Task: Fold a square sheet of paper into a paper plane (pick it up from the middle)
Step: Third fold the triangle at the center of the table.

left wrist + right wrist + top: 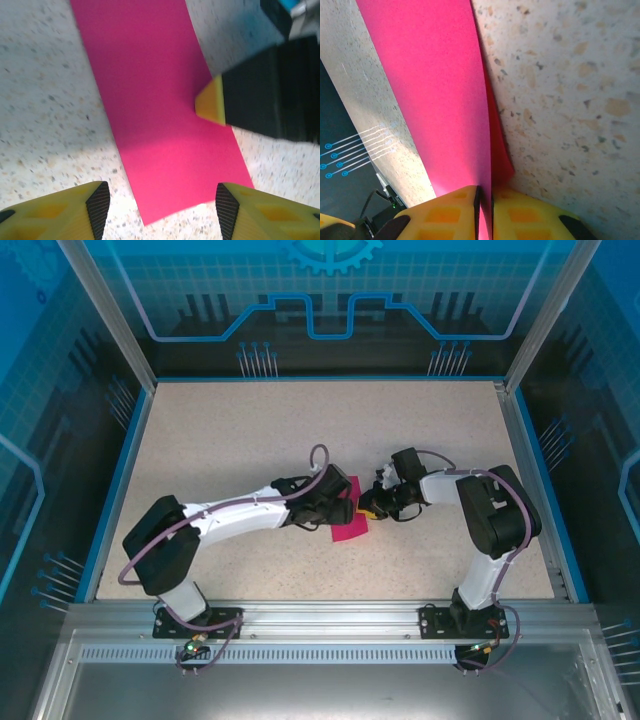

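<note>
The square sheet of paper is magenta-pink and lies near the middle of the table, folded over into a long strip. My right gripper is shut on one long edge of it. Two layers of paper run out from between its yellow fingers. In the left wrist view one yellow fingertip of the right gripper rests at the strip's right edge. My left gripper hovers over the strip's near end, open, its pads standing either side of the paper with nothing between them. From above, the two grippers meet over the paper.
The speckled tabletop has a raised blue border on its sides. A metal rail carrying both arm bases runs along the near edge. Dark walls with blue printed graphics enclose the cell.
</note>
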Robot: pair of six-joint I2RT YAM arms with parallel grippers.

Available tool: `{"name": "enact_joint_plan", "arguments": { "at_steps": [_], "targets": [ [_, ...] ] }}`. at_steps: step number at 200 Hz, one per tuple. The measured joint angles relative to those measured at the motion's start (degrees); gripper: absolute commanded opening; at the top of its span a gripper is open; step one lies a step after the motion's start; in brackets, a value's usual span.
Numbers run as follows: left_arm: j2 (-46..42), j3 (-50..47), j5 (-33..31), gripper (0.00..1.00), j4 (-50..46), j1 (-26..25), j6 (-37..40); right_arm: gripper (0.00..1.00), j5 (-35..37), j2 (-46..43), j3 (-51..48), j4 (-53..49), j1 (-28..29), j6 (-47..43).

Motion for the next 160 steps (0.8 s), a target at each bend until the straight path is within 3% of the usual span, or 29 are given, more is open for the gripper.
{"name": "enact_joint_plan", "arguments": {
  "at_steps": [81, 160],
  "targets": [
    [-2.1, 1.6, -3.1, 0.61, -0.6, 0.3, -8.6, 0.15, -2.0, 0.8, 0.0, 1.3, -0.3, 2.1],
    [-5.6, -1.8, -5.4, 0.65, -1.7, -5.2, -0.7, 0.17, -1.2, -0.5, -1.7, 3.5, -0.3, 2.8]
  ]
}}
